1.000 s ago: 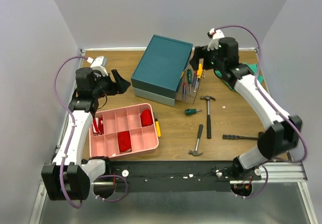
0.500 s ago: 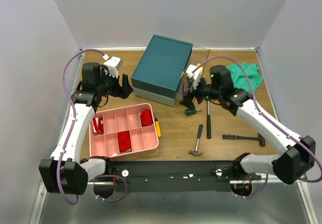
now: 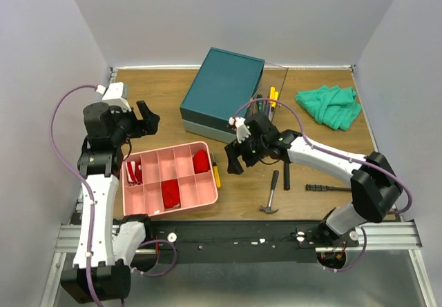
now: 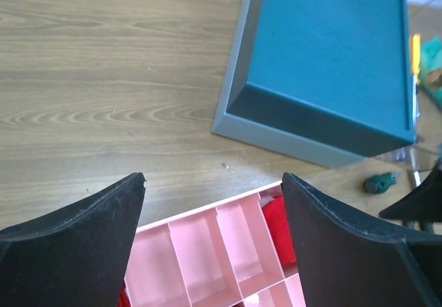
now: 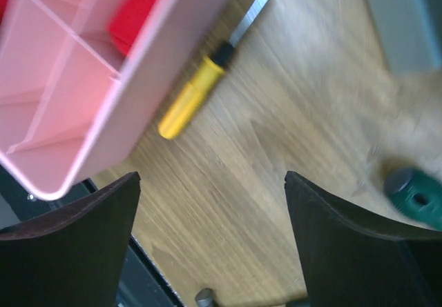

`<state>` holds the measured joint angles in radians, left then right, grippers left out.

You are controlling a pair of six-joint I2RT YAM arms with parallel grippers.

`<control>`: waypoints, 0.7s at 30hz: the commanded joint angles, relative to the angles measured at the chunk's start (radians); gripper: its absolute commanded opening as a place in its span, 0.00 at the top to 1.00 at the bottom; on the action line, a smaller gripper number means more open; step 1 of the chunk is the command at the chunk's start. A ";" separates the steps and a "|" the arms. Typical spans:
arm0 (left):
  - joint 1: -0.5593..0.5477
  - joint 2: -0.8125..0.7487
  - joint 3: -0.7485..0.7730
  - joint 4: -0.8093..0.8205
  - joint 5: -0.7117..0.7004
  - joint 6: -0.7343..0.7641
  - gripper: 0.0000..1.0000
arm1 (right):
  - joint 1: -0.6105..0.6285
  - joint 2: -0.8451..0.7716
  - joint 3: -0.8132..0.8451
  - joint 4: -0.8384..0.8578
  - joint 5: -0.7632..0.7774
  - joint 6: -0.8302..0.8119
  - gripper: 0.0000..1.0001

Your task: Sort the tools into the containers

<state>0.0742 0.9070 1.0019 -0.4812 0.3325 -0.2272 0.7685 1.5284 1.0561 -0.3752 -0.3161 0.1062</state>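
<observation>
The dark teal box (image 3: 224,90) stands at the back centre, with a clear drawer (image 3: 265,108) of screwdrivers pulled out on its right. My right gripper (image 3: 233,161) is open and empty, hovering over the table just right of a yellow-handled screwdriver (image 3: 215,174), which also shows in the right wrist view (image 5: 193,96). A small green-handled screwdriver (image 5: 414,196) lies under that arm. Two hammers (image 3: 273,194) lie on the table, and a black T-shaped tool (image 3: 335,188) lies at the right. My left gripper (image 3: 150,116) is open and empty above the far edge of the pink tray (image 4: 207,231).
A pink compartment tray (image 3: 181,195) holding red items sits at the front left, against the yellow screwdriver. A green cloth (image 3: 330,105) lies at the back right. The teal box also shows in the left wrist view (image 4: 324,52). The table's near edge rail runs below the tray.
My right arm has swung from the open drawer at the back down and left to beside the pink tray. My left arm has drawn back to the left, away from the box.
</observation>
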 commanded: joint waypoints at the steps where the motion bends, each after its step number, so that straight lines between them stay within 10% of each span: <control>1: 0.084 -0.102 -0.036 0.023 -0.013 -0.090 0.10 | 0.031 0.021 -0.030 -0.021 0.146 0.139 0.10; 21: 0.216 -0.160 -0.029 -0.008 0.010 -0.116 0.11 | 0.140 0.246 0.093 0.036 0.250 0.217 0.11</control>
<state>0.2783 0.7364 0.9680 -0.4816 0.3264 -0.3252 0.8833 1.7409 1.0985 -0.3824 -0.1112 0.2913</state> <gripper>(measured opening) 0.893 0.893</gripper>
